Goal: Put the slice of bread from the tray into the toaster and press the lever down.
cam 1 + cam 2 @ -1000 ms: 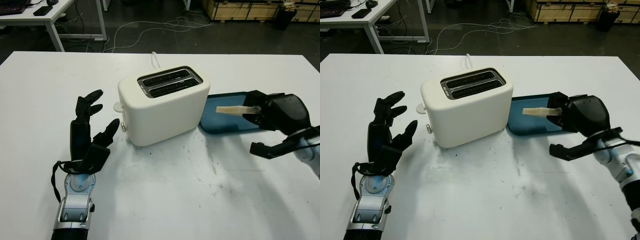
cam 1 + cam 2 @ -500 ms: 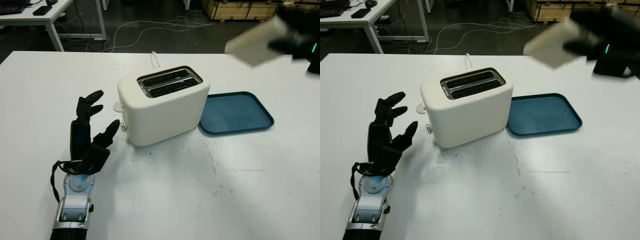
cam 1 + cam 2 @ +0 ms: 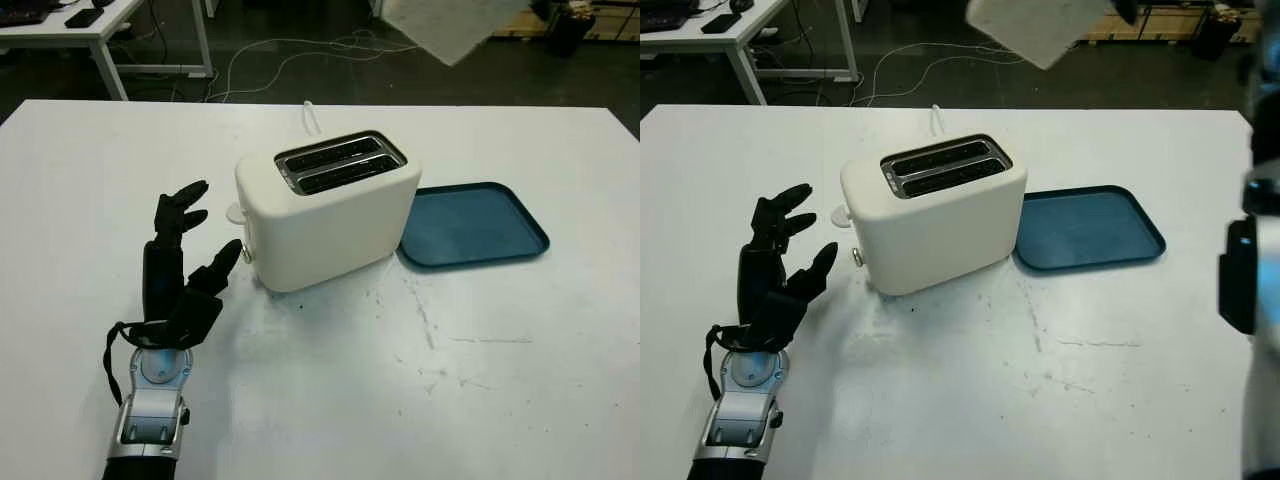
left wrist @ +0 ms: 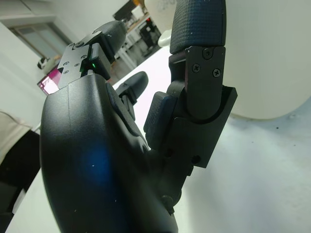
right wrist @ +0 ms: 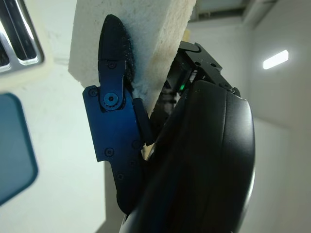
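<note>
**A:** Which step is the robot on?

**B:** The carry. The slice of bread [image 3: 1035, 25] is off the blue tray [image 3: 473, 224] and up in the air, high above the surface [image 3: 330, 400] and to the right of the toaster [image 3: 328, 207]. The right robot hand [image 5: 146, 126] has it pinched; in the right wrist view a black finger [image 5: 112, 53] presses flat against the crumb face.

**A:** And the other one?

**B:** The left robot hand [image 3: 180, 268] is released and holds nothing, standing above the surface just beside the toaster's near-left end.

**A:** So what does the next move ask of it?

**B:** Most likely bringing the slice down over the two slots [image 3: 339, 165] and turning it edge-on, in line with one of them. It looks tilted at the moment, so the wrist would need to square it up before lowering. Both slots appear empty.

**A:** The lever?

**B:** Not yet pressed, by the look of it. A small white knob [image 3: 246, 252] shows on the end facing the left robot hand, probably the part to push afterwards, though that cannot be told for sure.
</note>
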